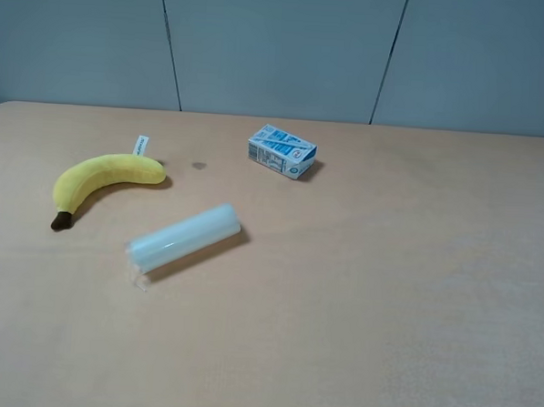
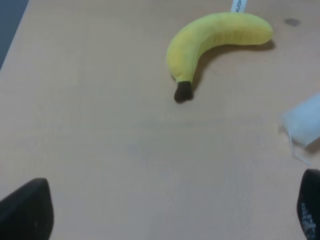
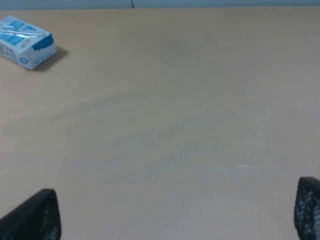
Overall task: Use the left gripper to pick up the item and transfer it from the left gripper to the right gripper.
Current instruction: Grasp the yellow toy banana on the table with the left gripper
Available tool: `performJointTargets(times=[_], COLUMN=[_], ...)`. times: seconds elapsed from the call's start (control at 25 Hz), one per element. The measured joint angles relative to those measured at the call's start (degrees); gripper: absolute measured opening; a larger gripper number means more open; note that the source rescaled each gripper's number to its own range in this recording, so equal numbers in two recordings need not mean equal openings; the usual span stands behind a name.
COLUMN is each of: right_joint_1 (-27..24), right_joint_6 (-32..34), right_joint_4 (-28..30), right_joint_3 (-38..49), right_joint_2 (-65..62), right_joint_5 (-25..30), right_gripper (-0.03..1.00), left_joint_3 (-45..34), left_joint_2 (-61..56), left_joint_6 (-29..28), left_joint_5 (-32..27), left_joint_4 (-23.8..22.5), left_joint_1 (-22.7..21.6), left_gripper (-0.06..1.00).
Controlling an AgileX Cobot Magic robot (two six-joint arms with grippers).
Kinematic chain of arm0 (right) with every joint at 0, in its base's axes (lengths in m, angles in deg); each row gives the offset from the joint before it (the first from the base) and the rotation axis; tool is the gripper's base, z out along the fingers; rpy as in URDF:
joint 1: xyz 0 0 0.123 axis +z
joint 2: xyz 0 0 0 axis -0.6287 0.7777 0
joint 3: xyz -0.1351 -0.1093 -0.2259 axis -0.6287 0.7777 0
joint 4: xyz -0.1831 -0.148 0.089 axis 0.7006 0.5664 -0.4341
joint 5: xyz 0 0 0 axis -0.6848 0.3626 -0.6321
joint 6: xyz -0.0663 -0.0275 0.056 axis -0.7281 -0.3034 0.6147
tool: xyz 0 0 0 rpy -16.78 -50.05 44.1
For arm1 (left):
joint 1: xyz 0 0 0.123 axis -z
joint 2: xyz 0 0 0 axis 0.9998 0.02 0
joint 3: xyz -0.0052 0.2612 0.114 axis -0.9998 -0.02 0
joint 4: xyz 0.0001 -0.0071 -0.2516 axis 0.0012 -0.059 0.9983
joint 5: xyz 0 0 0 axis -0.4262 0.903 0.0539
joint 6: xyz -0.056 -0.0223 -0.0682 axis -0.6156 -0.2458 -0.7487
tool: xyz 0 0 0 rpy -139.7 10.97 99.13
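While the plush banana (image 1: pixel 105 176) lies on the left side of the table (image 1: pixel 386 292), toward the far edge, we see nothing touching it. It curves with its dark brown stem (image 1: pixel 61 221) at the near left end, and its small white tag (image 1: pixel 141 145) stands up at the far right end. Just right of that end there is a small dark spot (image 1: pixel 198 165) on the table.

Near and to the right of the banana lies a translucent pale roll (image 1: pixel 183 240), set at a slant and apart from the fruit. Farther right, toward the far edge, a small blue-white carton (image 1: pixel 282 151) sits on its own, well apart from both.

In the left wrist view, we find the left hand (image 2: pixel 167 215) spread wide, its two black fingertips (image 2: pixel 25 212) at opposite edges of the picture with only bare table between them. The banana lies beyond it, clear of the fingers, and one end of the roll shows at the side.

In the right wrist view, the right hand (image 3: pixel 170 215) is likewise spread wide and holds nothing. It hangs over bare table, with the carton well beyond it.
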Motion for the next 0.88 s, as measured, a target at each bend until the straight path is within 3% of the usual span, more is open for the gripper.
performJointTargets(times=[0.52,0.88], right_joint_1=[0.0,0.0], right_joint_6=[0.0,0.0], right_joint_4=[0.0,0.0], right_joint_3=[0.0,0.0], right_joint_2=[0.0,0.0], right_joint_5=[0.0,0.0], right_gripper=[1.00,1.00], left_joint_3=[0.3,15.7], left_joint_2=[0.6,24.7], left_joint_6=[0.0,0.5], left_joint_5=[-0.1,-1.2], left_joint_4=[0.0,-0.1], left_joint_1=[0.0,0.0], left_gripper=[0.98,0.98])
